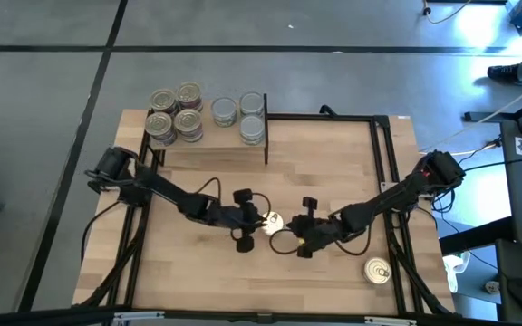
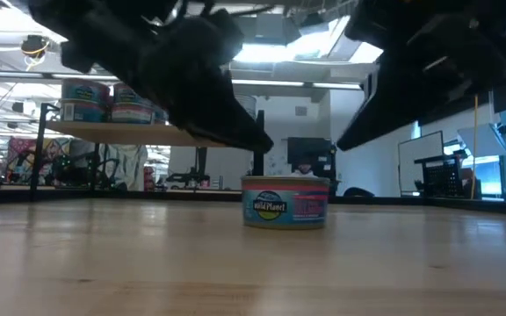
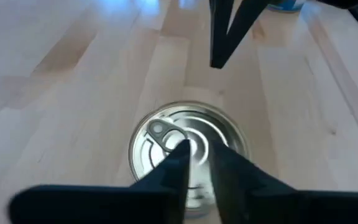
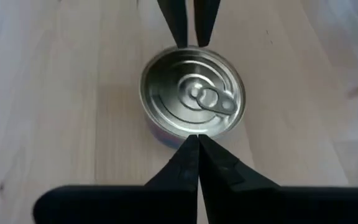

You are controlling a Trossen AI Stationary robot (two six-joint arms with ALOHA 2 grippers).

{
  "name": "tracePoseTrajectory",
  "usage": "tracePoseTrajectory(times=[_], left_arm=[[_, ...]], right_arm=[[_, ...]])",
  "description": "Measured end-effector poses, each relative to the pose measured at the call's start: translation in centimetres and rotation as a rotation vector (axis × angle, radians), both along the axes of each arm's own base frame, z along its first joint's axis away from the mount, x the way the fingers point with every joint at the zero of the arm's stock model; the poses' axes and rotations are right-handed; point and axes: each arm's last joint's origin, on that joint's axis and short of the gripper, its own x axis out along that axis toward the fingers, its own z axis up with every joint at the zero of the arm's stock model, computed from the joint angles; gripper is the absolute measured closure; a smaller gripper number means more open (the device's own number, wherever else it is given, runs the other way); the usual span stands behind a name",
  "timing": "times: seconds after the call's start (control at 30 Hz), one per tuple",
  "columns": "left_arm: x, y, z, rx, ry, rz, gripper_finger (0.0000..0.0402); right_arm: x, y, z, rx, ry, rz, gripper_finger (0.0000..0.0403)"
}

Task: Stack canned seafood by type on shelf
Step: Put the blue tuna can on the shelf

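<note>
Over the pull-tab tin point(image 1: 271, 220) mid-tabletop, the left claw point(image 1: 254, 220) hung with fingers nearly together, gripping nothing, facing the right claw point(image 1: 299, 237), pressed together just beside that tin

Bright, cool light falls from ceiling panels point(image 2: 271, 48) in the room behind, and a blue-white glare washes the floor point(image 1: 478, 36) at the far right. The table point(image 1: 333, 172) is evenly lit with faint shadows. In the low view the arms point(image 2: 183, 70) are blurred black silhouettes. The tin's lid point(image 4: 192, 91) shines softly, slightly blurred.
</note>
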Motion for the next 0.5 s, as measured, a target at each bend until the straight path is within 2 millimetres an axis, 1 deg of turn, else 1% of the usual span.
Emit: tracePoseTrajectory(times=[0.1, 0.17, 0.27, 0.4, 0.5], left_arm=[[0.3, 0.4, -0.5, -0.01, 0.018, -0.005, 0.0381], [0.3, 0.7, -1.0, -0.008, 0.032, 0.002, 0.0395], [0.5, 0.9, -1.8, -0.009, 0.044, 0.001, 0.0397], [0.9, 0.7, -2.4, -0.015, 0.023, -0.01, 0.0393], [1.0, 0.7, -2.9, -0.012, 0.031, -0.012, 0.0399]], right_arm=[[-0.5, -0.3, -0.9, 0.023, -0.001, -0.025, 0.0395], [-0.6, -0.3, -1.3, 0.037, -0.025, -0.026, 0.0395], [-0.5, -0.4, -1.4, 0.053, -0.059, -0.028, 0.0395], [-0.5, -0.4, -1.4, 0.056, -0.07, -0.025, 0.0395], [-0.5, -0.4, -1.4, 0.053, -0.067, -0.023, 0.0395]])
